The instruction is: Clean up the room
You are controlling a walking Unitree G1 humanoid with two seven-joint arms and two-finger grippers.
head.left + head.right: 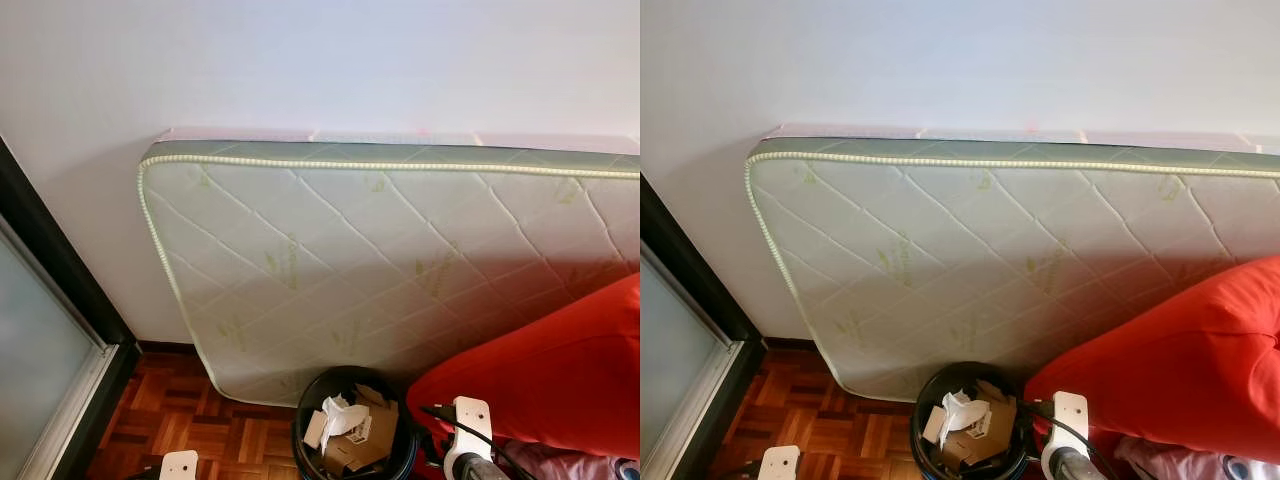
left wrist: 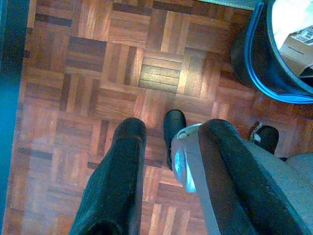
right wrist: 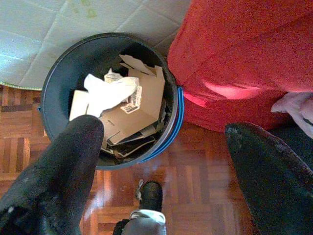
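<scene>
Both grippers are hanging with fingers spread and nothing in them: the right gripper (image 3: pixel 161 161) is hovering above the black bin (image 3: pixel 58 73), the left gripper (image 2: pixel 166 161) over bare parquet floor (image 2: pixel 73 98). The bin, already holding cardboard (image 3: pixel 142 110) and crumpled paper (image 3: pixel 110 90), is sitting against the propped mattress (image 1: pixel 380 260) beside a red cushion (image 1: pixel 570 370), probably serving as the drop point for rubbish.

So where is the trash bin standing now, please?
The trash bin stands low in the head views, right of centre, on the parquet floor between the leaning mattress and the red cushion.
</scene>
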